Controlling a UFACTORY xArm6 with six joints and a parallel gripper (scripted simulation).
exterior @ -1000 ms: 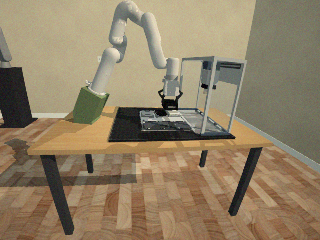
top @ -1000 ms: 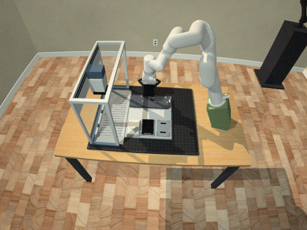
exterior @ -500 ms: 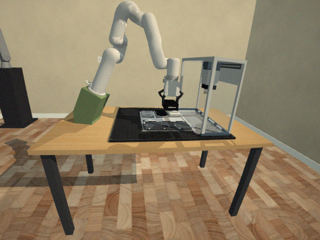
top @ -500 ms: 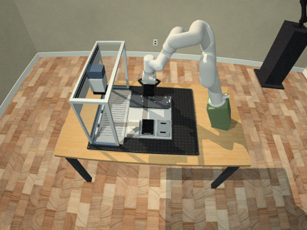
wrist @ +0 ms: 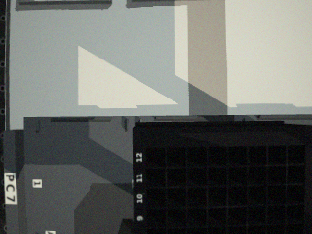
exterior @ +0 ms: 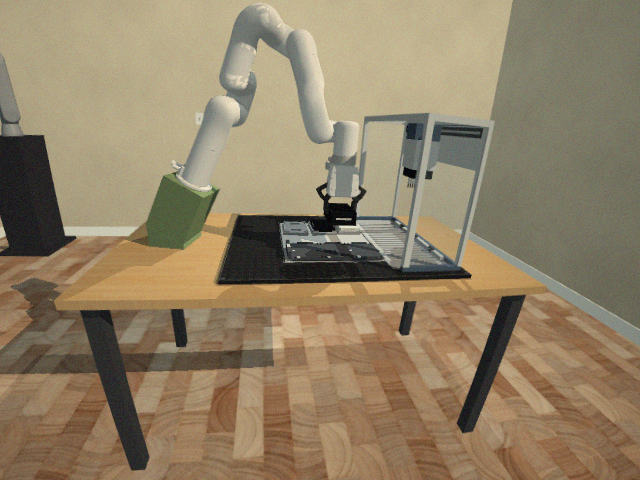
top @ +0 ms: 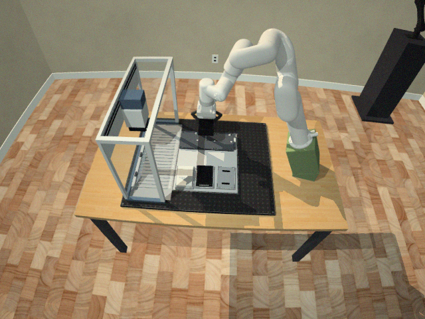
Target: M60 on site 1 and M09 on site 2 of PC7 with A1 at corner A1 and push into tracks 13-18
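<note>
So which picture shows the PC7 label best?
The wrist view: the PC7 label is readable there, beside a small 1 tag. In the top and exterior views the carrier is a small dark slab with no readable writing.

- Block [wrist: 219,175] in the claw [exterior: 341,206]: black, a grid of dark wells, white numerals 9 to 12 along its edge.
- Carrier [wrist: 58,161] under the claw: dark grey, white "PC7" tag, small white "1" label.
- Apron [wrist: 97,63] past the block: pale grey-blue with cream sunlit patches.
- Mat [top: 254,165]: black, dotted with holes.
- Table [exterior: 170,279]: light wood top, black legs.
- Arm [top: 285,86]: white, on a green base [top: 303,161].
- Frame [exterior: 478,175] beside the claw: pale grey.
- Floor: brown parquet patchwork.
</note>
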